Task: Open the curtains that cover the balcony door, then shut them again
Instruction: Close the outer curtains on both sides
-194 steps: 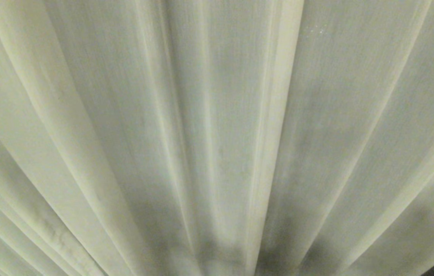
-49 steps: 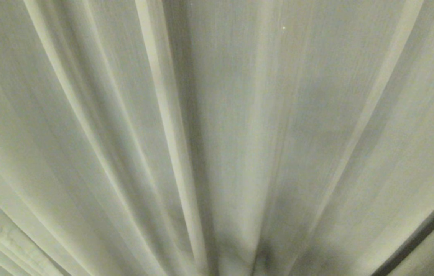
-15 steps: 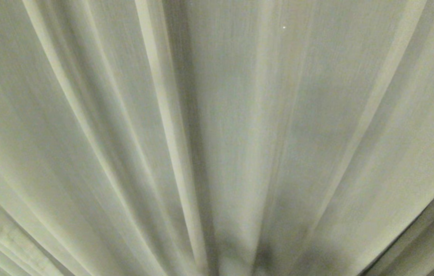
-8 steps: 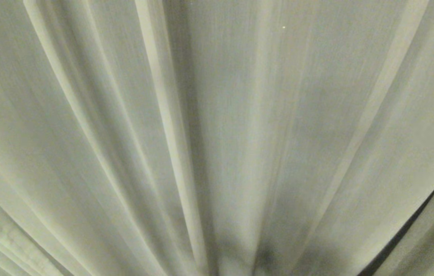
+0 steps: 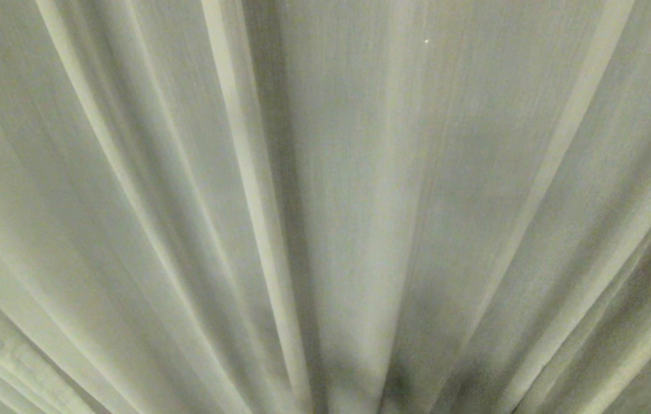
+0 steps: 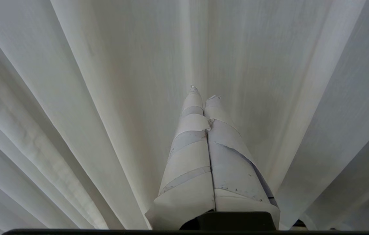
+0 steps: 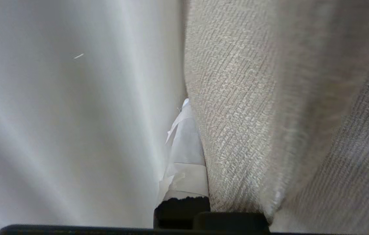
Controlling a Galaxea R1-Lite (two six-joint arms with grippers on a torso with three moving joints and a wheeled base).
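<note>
Curtains [image 5: 360,190] fill the head view, cream fabric in soft pleats fanning upward. Since a second ago the dark gap at the lower right has closed, covered by new folds. Left hand [image 6: 204,94], wrapped in pale tape, points at the pleats with fingers together. Right hand [image 7: 184,104] has its fingers together, half hidden by coarse woven curtain cloth pressed against it.
</note>
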